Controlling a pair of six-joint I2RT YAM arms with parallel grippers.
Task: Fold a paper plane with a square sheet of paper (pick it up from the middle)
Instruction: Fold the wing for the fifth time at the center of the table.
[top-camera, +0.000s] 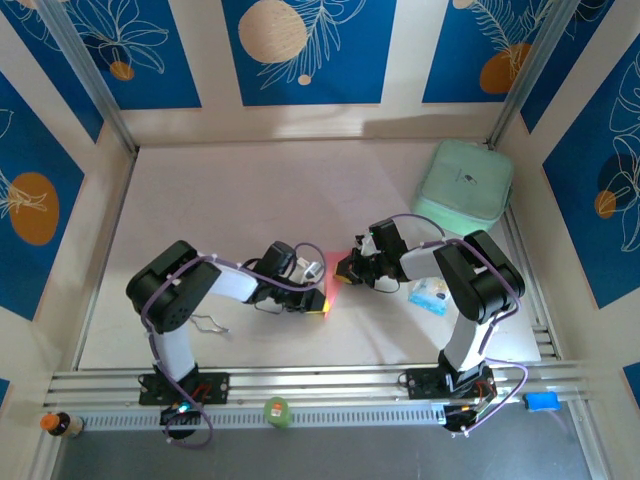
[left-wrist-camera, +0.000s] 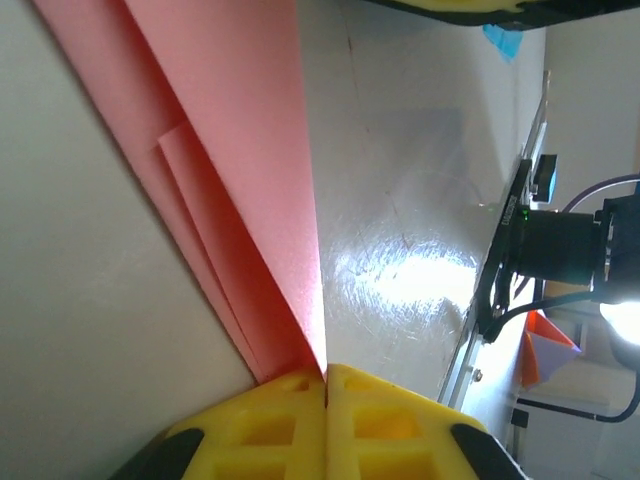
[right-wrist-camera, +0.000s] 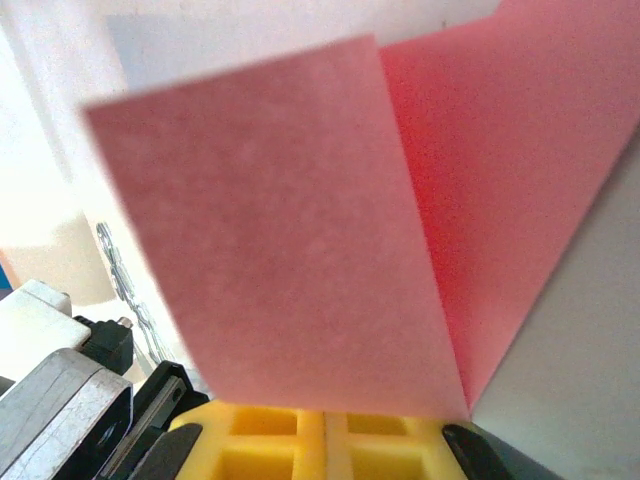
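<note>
- Top view: left fingers (top-camera: 319, 296) and right fingers (top-camera: 347, 270) meet near the middle of the worktop (top-camera: 250, 200). The pink paper (top-camera: 327, 303) is just a small red patch between them. Green case (top-camera: 463, 183) in the far right corner, blue-and-white packet (top-camera: 430, 296) beside the right arm.
- Left wrist: yellow fingers (left-wrist-camera: 270, 425) closed, pinching the pink paper (left-wrist-camera: 240, 150) at its lower tip. Paper runs up and left with folded layers overlapping; shiny worktop (left-wrist-camera: 400, 200) to its right.
- Right wrist: yellow fingers (right-wrist-camera: 260, 440) closed on the bottom edge of the pink paper (right-wrist-camera: 290, 250). Folded flap in front, second layer behind at right.
</note>
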